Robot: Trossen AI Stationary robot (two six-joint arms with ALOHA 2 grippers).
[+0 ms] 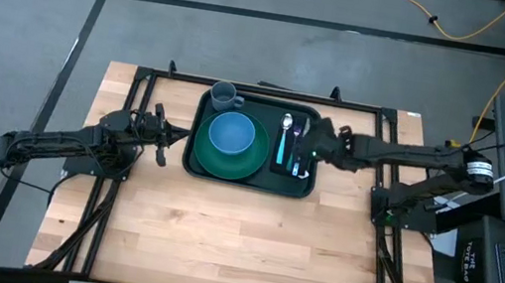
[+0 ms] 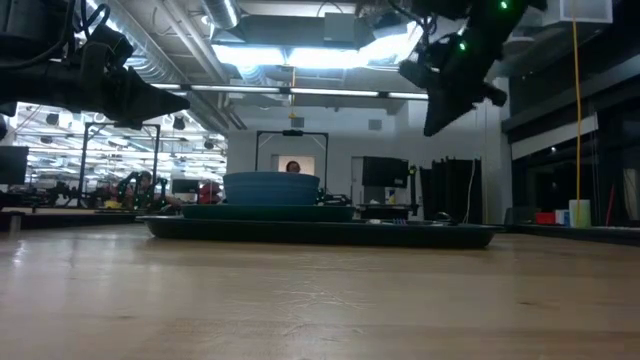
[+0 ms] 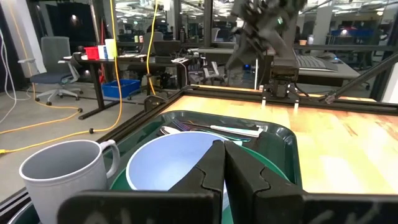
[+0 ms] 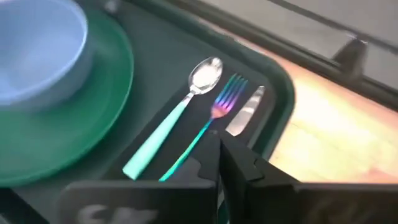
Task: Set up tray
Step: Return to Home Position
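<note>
The dark green tray (image 1: 267,110) (image 2: 320,232) lies flat at the table's far middle. On it a blue bowl (image 1: 231,133) (image 3: 168,165) sits on a round green plate (image 1: 229,165) (image 4: 74,124), and a grey mug (image 1: 223,94) (image 3: 62,174) stands in its far left corner. A mint-handled spoon (image 4: 180,118), a fork (image 4: 214,115) and a knife (image 4: 245,112) lie side by side on a black napkin (image 1: 285,170) on the tray's right part. My right gripper (image 1: 307,150) (image 4: 219,158) hovers shut above the cutlery. My left gripper (image 1: 168,135) (image 3: 224,168) is shut, raised just left of the tray.
Bare wooden table (image 1: 238,240) spreads near of the tray. A black frame (image 1: 142,75) runs along the table's far and side edges. In the low view both grippers hang well above the tabletop (image 2: 320,300). Desks, chairs and cables fill the room beyond.
</note>
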